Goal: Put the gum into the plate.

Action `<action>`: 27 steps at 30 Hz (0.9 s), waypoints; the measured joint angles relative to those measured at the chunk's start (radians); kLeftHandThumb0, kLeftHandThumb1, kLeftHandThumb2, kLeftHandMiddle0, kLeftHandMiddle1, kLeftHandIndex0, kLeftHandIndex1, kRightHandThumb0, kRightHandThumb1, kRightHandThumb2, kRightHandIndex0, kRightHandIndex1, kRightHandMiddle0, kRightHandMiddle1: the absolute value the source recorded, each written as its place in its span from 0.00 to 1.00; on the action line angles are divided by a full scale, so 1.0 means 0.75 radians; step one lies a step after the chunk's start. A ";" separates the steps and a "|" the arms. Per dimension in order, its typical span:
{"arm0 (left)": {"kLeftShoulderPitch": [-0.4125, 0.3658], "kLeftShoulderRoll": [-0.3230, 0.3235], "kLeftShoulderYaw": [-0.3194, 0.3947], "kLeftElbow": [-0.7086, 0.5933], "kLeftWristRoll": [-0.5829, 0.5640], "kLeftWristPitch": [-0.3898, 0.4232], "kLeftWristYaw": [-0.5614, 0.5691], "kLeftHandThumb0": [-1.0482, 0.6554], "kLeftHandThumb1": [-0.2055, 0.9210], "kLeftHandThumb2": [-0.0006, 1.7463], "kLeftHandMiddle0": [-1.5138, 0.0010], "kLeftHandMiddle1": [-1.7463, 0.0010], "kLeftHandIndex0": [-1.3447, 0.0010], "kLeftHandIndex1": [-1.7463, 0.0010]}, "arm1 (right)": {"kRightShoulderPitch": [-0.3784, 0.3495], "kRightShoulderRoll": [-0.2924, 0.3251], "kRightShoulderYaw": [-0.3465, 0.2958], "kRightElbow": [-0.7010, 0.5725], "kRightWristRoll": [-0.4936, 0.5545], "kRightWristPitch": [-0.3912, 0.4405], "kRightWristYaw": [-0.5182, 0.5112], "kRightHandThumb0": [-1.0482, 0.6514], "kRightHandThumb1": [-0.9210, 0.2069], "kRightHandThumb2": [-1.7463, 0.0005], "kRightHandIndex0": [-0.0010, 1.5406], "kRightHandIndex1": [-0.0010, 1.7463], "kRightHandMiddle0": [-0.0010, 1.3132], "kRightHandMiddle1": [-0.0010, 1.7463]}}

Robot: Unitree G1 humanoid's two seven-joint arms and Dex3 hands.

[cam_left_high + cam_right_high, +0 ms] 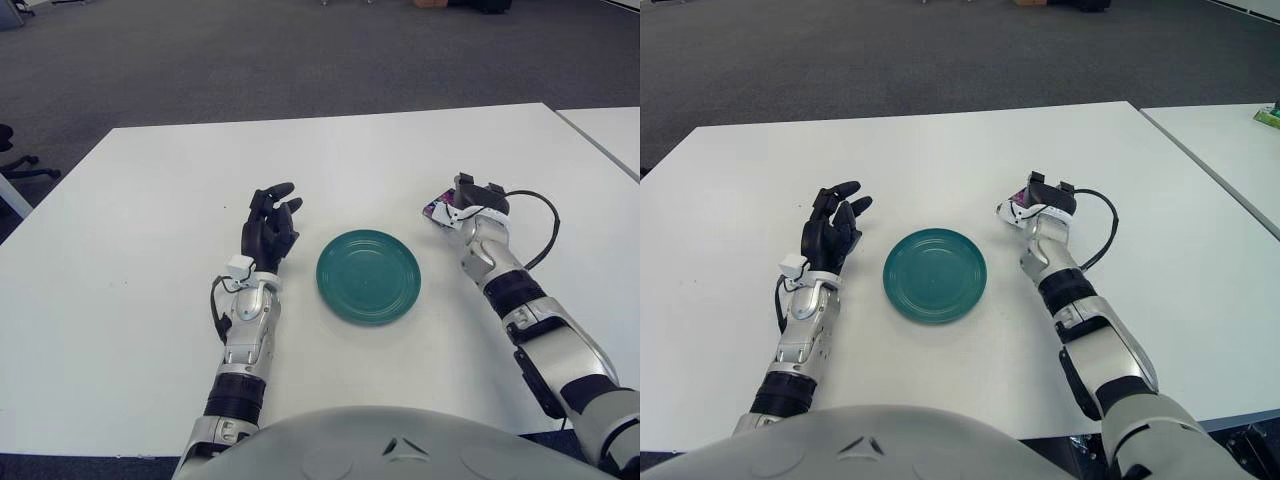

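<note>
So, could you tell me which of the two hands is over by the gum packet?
The right hand, to the right of the green plate, sits at the purple gum packet. The left hand shows left of the plate, fingers spread, holding nothing.

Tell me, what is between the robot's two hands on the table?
The green plate sits between the left hand and the right hand, with bare white table on both sides of it. Both views show this.
</note>
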 measured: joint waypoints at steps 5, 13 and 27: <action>0.003 0.000 -0.001 -0.001 0.007 0.000 0.009 0.17 1.00 0.41 0.75 0.50 0.79 0.34 | 0.016 -0.111 0.022 -0.120 -0.006 -0.067 0.104 0.11 0.00 0.82 0.03 0.30 0.00 0.21; 0.005 0.000 -0.009 -0.001 0.010 -0.004 0.010 0.17 1.00 0.41 0.76 0.50 0.79 0.33 | 0.021 -0.239 0.061 -0.176 -0.019 -0.190 0.227 0.11 0.00 0.86 0.06 0.23 0.00 0.20; 0.031 0.000 -0.027 -0.009 0.010 -0.009 0.012 0.17 1.00 0.41 0.75 0.51 0.79 0.33 | 0.056 -0.438 0.087 -0.264 -0.020 -0.514 0.441 0.03 0.00 0.87 0.05 0.22 0.00 0.11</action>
